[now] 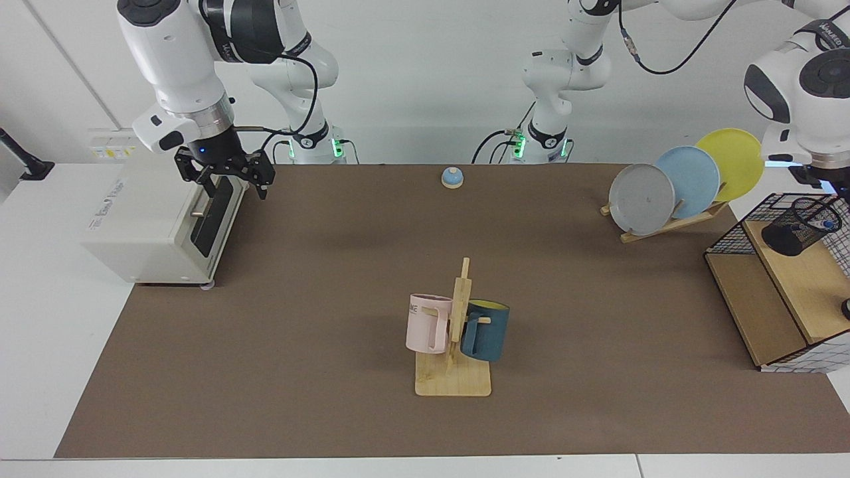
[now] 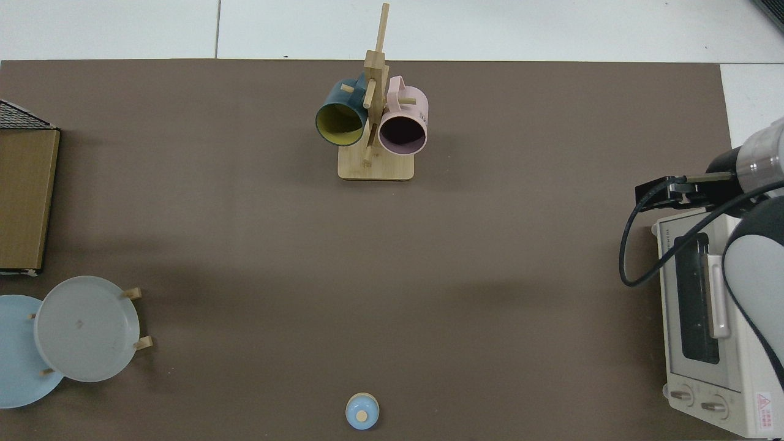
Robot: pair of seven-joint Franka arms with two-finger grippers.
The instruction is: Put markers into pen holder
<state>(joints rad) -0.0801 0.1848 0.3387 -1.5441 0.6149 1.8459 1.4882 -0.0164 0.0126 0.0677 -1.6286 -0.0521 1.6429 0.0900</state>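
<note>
In the facing view we see the pen holder (image 1: 801, 227), a black mesh cup, on the wooden top shelf of the wire grid basket (image 1: 737, 232) at the far right. It leans, its open mouth up and to the right, its dark base down and to the left. A blue tip of the marker (image 1: 829, 224) shows at that mouth; the barrel is hidden, so we cannot tell its long axis. The left gripper (image 1: 823, 180) hangs just above the cup (cut by the frame edge, so we cannot tell how its fingers stand). The plate rack (image 1: 671, 222) stands left of the basket. The right gripper (image 1: 224, 174) hovers over the toaster oven (image 1: 156, 222) at far left, fingers spread and empty. The mug stand (image 1: 453, 345) is mid-table.

In the top view the right gripper (image 2: 650, 190) sits beside the oven (image 2: 704, 318); cup and marker are out of frame.
</note>
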